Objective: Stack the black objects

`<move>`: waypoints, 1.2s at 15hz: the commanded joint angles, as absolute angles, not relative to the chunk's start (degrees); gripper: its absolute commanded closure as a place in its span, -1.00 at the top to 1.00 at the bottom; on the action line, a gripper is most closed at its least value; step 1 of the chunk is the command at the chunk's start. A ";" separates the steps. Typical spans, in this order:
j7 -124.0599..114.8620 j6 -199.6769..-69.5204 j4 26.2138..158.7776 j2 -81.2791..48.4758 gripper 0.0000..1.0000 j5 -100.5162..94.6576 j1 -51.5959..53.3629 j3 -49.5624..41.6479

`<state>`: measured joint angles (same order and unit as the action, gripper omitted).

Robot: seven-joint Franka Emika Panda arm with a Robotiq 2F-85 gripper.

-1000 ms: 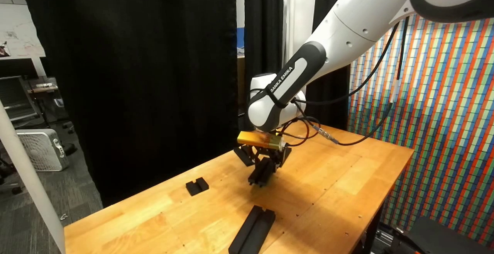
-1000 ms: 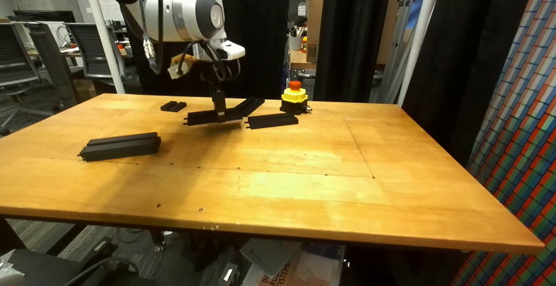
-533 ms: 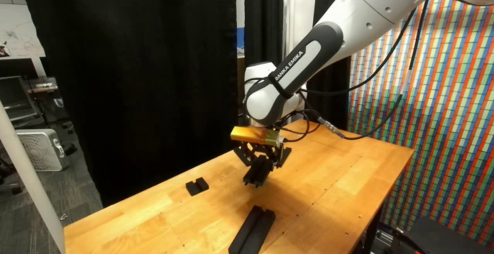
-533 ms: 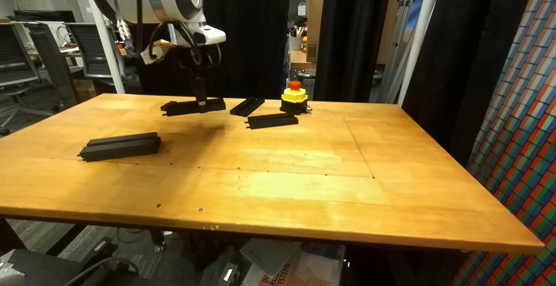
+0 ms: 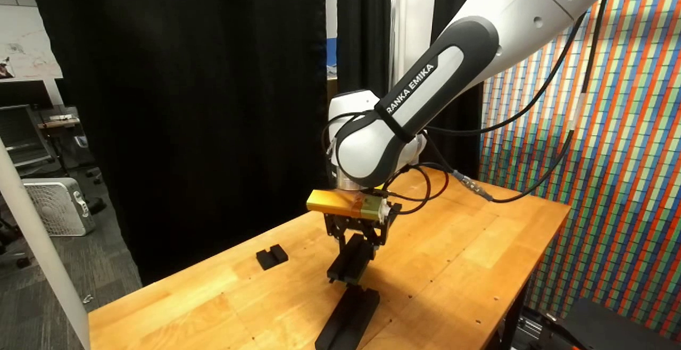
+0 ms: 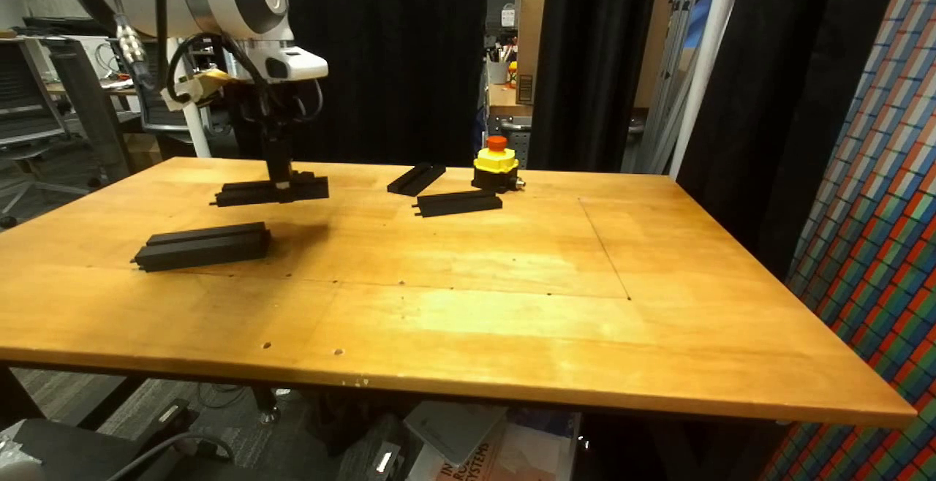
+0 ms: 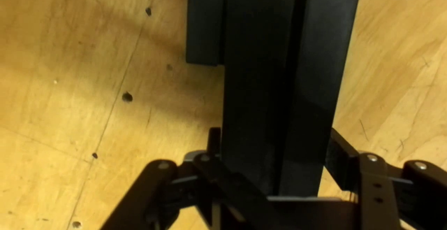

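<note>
Holding a long black bar between its fingers, our claw hangs above the table. Lower than the claw, we see a second black bar lying flat, partly hidden by the held one in the wrist view. Left of the claw in an exterior view, we have a small black slab. Right of the claw in an exterior view lie a grooved black piece and a black bar with two pins, with a yellow box with a red button farther right.
</note>
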<state>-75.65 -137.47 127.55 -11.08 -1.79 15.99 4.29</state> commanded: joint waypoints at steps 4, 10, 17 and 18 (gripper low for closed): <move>-75.36 -140.21 131.97 -9.15 -0.07 4.08 15.75 8.66; -80.38 -144.62 134.32 -9.31 -0.07 1.68 17.14 9.33; -88.45 -147.41 136.40 -9.03 -0.07 -4.44 19.68 9.20; -89.36 -147.46 136.68 -8.81 -0.07 -5.09 20.00 9.28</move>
<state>-85.39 -145.87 134.84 -10.92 -2.41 18.82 9.25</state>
